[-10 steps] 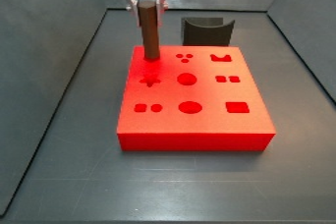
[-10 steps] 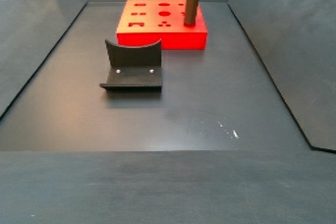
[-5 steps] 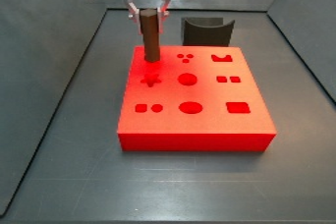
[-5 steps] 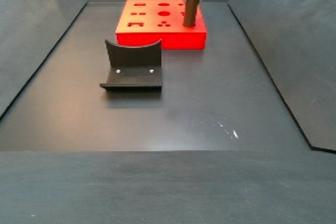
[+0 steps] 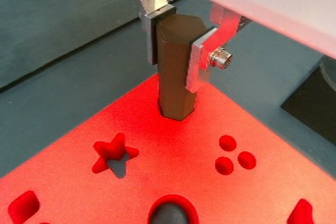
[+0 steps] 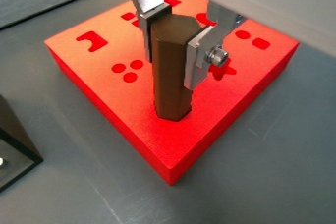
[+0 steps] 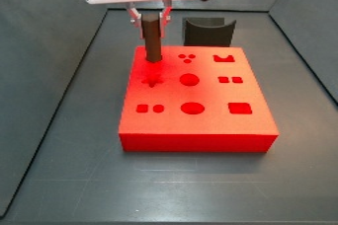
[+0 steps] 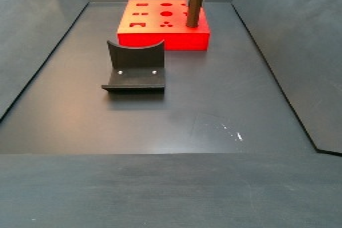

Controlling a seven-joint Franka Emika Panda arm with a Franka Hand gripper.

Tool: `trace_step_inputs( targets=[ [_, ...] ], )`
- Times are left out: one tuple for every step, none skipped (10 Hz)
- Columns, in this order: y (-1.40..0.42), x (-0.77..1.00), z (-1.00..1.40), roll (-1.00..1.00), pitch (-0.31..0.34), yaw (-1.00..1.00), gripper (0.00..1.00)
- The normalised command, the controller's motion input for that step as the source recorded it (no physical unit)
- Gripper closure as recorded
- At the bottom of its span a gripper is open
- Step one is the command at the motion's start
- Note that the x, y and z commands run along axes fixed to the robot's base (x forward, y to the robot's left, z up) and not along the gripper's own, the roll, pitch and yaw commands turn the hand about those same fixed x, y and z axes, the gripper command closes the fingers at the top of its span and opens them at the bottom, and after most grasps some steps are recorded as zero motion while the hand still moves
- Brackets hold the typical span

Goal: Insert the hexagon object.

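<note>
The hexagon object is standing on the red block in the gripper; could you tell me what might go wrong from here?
The gripper holds the hexagon object near its top, with its lower end at a corner of the red block. Its depth in a hole is unclear, so releasing now could let it topple. Pushing down while misaligned might jam it or shift the block.

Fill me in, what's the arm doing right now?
The gripper is shut on a long dark reddish-brown peg, holding it upright over a corner of the red block with shaped holes. In both wrist views the peg's lower end sits at the block's top face, seemingly at a hole; how deep it has gone cannot be told. The fixture stands apart on the floor, untouched.
</note>
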Motion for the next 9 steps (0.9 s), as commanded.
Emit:
trace_step_inputs(
  targets=[
    [0.09,0.0,-0.59,0.09,0.0,-0.12,1.0],
    [0.06,-0.07,-0.45,-0.01,-0.044,0.0,1.0],
    [0.15,-0.22,-0.58,-0.11,0.003,0.02,1.0],
    [0.12,-0.36,-0.85,0.0,0.094,0.0,1.0],
    [0.11,-0.29,-0.85,0.0,0.133,0.0,1.0],
    [0.12,-0.29,-0.84,0.0,0.141,0.0,1.0],
    [0.04,-0.05,-0.75,-0.02,0.207,0.0,1.0],
    [0.0,0.01,-0.22,0.0,0.136,0.0,1.0],
    [0.0,0.0,0.0,0.0,0.0,0.0,1.0]
  ],
)
